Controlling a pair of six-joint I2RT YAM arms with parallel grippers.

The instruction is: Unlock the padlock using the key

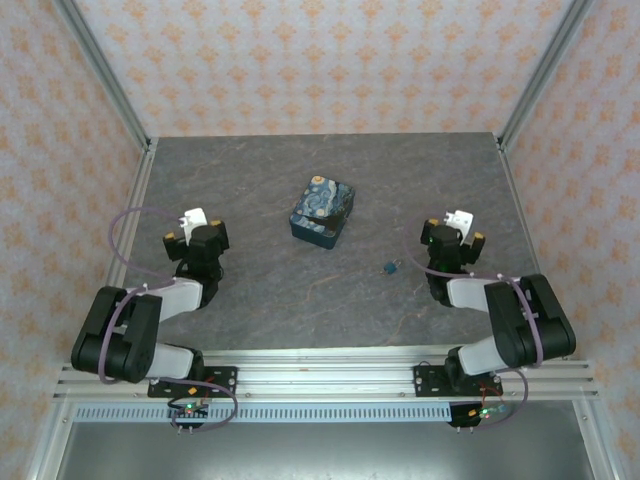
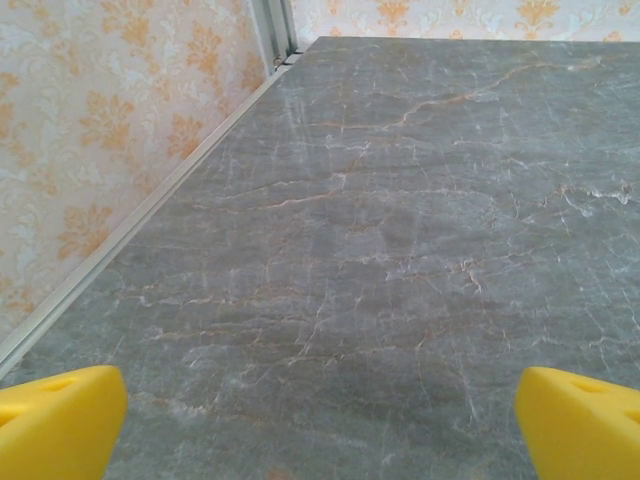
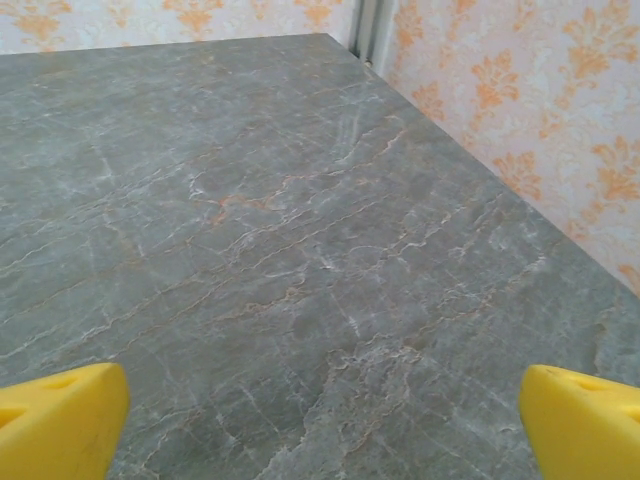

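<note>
A box with a blue and yellow swirl pattern lies on the grey marbled table (image 1: 250,190) near its middle. A small dark teal padlock (image 1: 391,266) rests on the table to the box's lower right. My left gripper (image 1: 192,230) hovers left of the box, well apart from it. In the left wrist view that gripper (image 2: 320,425) is open, its yellow fingertips (image 2: 60,420) wide over bare table. My right gripper (image 1: 453,232) sits just right of the padlock. The right wrist view has this gripper (image 3: 320,425) open with nothing between its fingertips (image 3: 580,420).
Patterned orange-and-white walls with metal frame posts (image 1: 105,70) close in the table on three sides. An aluminium rail (image 1: 320,380) runs along the near edge under both arm bases. Each wrist camera looks toward a far table corner (image 2: 285,50).
</note>
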